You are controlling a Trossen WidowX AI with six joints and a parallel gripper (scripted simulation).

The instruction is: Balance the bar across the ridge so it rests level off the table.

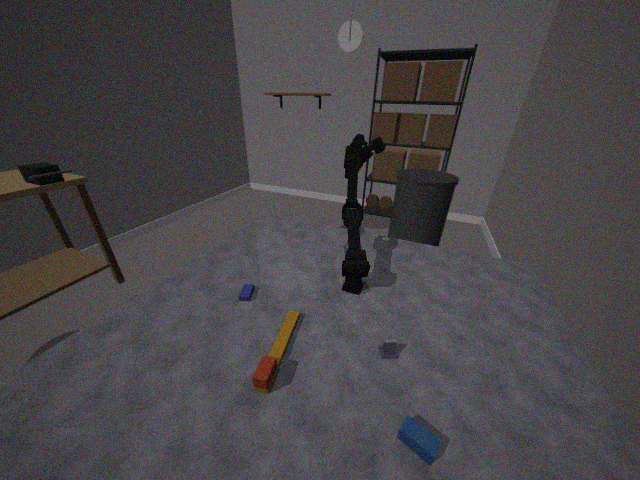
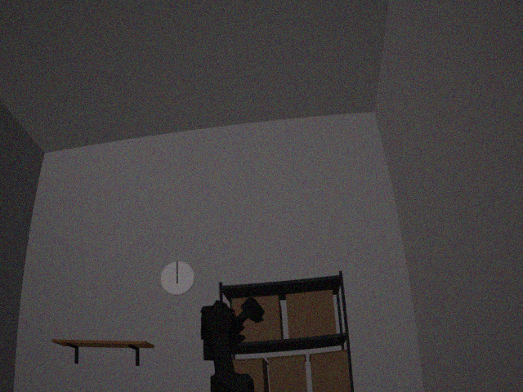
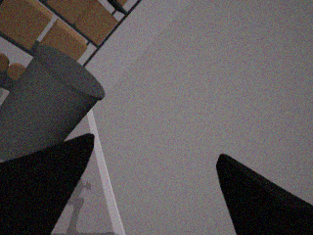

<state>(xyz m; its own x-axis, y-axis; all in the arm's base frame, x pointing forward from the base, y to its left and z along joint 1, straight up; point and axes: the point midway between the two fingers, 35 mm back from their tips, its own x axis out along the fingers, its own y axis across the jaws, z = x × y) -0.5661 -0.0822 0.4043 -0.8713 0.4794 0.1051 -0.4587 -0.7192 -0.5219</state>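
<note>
Arm upright mid-frame, gripper (image 1: 376, 146) raised high, jaws spread wide and holding nothing. Yellow bar (image 1: 284, 335) lies lower centre, its near end seemingly on the red-orange ridge (image 1: 264, 372).

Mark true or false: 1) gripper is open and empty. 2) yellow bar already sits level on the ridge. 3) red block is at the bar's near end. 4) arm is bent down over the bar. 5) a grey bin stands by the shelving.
1) True: the gripper is open, nothing between its fingers.
2) False: the yellow bar lies on the floor, not yet picked up.
3) True: the red block sits at its near end.
4) False: the arm stands upright, gripper raised towards the wall.
5) True: the grey bin stands beside the shelving.
</note>
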